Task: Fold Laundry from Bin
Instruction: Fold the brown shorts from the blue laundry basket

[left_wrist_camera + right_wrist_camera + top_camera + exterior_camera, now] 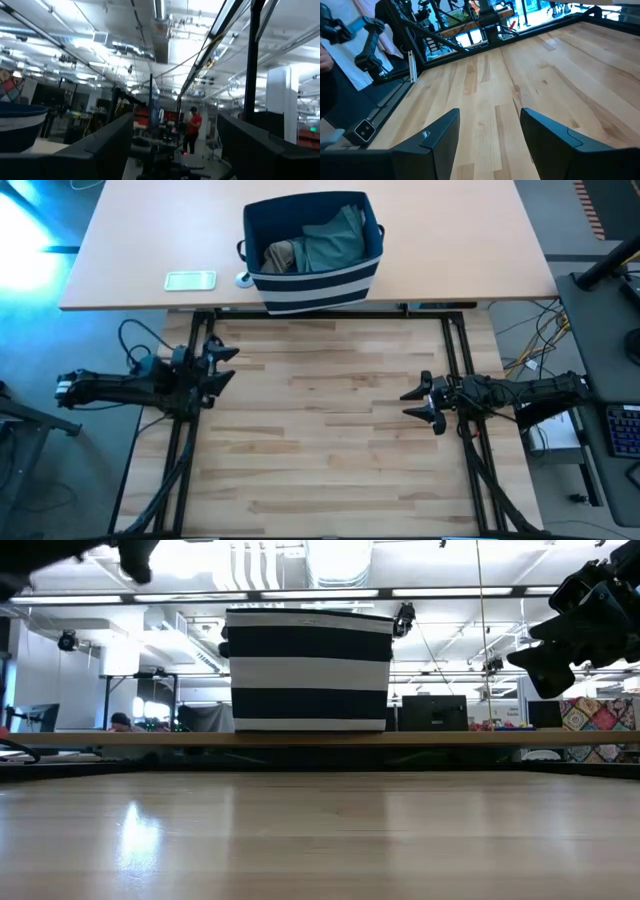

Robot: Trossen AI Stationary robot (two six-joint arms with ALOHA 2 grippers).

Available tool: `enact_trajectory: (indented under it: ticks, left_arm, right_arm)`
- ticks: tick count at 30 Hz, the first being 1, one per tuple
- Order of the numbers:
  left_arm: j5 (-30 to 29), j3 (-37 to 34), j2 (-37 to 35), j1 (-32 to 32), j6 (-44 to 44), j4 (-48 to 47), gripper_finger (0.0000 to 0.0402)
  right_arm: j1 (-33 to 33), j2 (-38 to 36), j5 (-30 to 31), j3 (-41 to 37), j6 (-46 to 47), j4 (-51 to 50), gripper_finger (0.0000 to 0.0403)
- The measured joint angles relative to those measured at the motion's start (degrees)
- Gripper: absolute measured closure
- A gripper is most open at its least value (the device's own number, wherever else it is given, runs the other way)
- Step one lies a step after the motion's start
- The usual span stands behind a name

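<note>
The bin point(313, 252) stands on the far table point(130, 250), near the edge that faces the wooden work table point(330, 430). It is placed there probably so that both arms can reach it from the front. The laundry point(325, 242) is inside it: a teal-green garment lies on top and a tan one point(283, 256) beside it, on the left part of the bin. Nothing is taken out yet, so I judge the task is at its very start.

The left gripper point(222, 365) is moving at the left border of the work table, its fingers spread and holding nothing. The right gripper point(422, 404) waits at the right border, a little nearer to the front, also spread and empty (its wrist view shows only bare boards between the fingers). Both point to the middle, but only the right one is at rest; the left one is raised and already on the move.

The wood surface between them has wide open room for laying a garment flat. On the far table, a small pale green object point(190, 280) lies to the left of the bin, not far from the left gripper.
</note>
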Motion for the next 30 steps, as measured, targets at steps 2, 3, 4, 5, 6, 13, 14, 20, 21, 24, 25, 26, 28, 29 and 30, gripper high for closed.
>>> enact_trajectory:
  ticks: [2, 3, 4, 5, 6, 13, 14, 20, 21, 24, 25, 26, 28, 29, 30]
  left_arm:
    - [0.06, 5.59, 5.02, 0.00, 0.12, -2.89, 0.0130]
    - [0.09, 8.74, 7.47, 0.00, 0.15, -4.99, 0.0130]
    - [-0.29, 11.89, 9.89, 0.00, 0.15, -7.59, 0.0130]
    - [-2.01, 15.20, 12.35, -0.02, 0.16, -10.23, 0.0130]
    - [-5.62, 18.85, 15.06, -0.02, 0.25, -13.06, 0.0130]
    - [-42.98, 46.34, 32.35, 2.40, -4.10, -42.26, 0.0130]
    - [-45.64, 50.13, 34.59, 3.43, -6.16, -46.15, 0.0130]
    - [-50.58, 72.44, 46.08, 12.70, -12.73, -65.66, 0.0130]
    - [-51.63, 76.15, 47.78, 14.79, -14.86, -69.72, 0.0130]
    - [-51.87, 86.85, 52.81, 21.83, -23.36, -83.50, 0.0130]
    - [-51.15, 90.06, 54.55, 24.19, -26.40, -88.16, 0.0130]
    - [-49.59, 93.07, 56.34, 26.54, -29.26, -92.46, 0.0130]
    - [-45.62, 98.36, 60.03, 31.17, -32.85, -99.59, 0.0130]
    - [-43.52, 100.83, 62.00, 33.12, -33.82, -102.84, 0.0130]
    - [-41.78, 103.12, 63.95, 34.90, -34.51, -105.60, 0.0130]
  right_arm:
    - [0.02, 0.00, 0.02, -0.02, 0.00, 0.00, 0.0197]
    - [0.02, 0.00, 0.02, -0.02, 0.00, 0.00, 0.0197]
    - [0.01, 0.00, 0.02, 0.00, 0.00, 0.01, 0.0197]
    - [0.01, 0.00, 0.02, 0.00, 0.00, 0.00, 0.0197]
    - [0.01, 0.00, 0.02, -0.02, 0.00, 0.00, 0.0197]
    - [0.01, 0.00, 0.02, 0.00, -0.01, 0.00, 0.0197]
    - [0.01, 0.00, 0.00, 0.00, 0.00, 0.01, 0.0197]
    - [0.01, 0.00, 0.02, -0.02, 0.00, 0.00, 0.0197]
    - [0.01, 0.00, 0.00, -0.02, 0.00, 0.00, 0.0197]
    - [0.00, 0.00, 0.00, -0.02, 0.00, 0.00, 0.0197]
    - [0.00, 0.00, 0.02, -0.01, -0.01, 0.00, 0.0197]
    - [0.01, 0.00, 0.02, -0.01, -0.01, 0.00, 0.0197]
    - [0.02, 0.00, 0.00, -0.02, 0.00, 0.00, 0.0197]
    - [0.02, 0.00, 0.00, 0.00, 0.00, 0.00, 0.0197]
    - [0.02, 0.00, 0.02, -0.02, 0.00, 0.00, 0.0197]
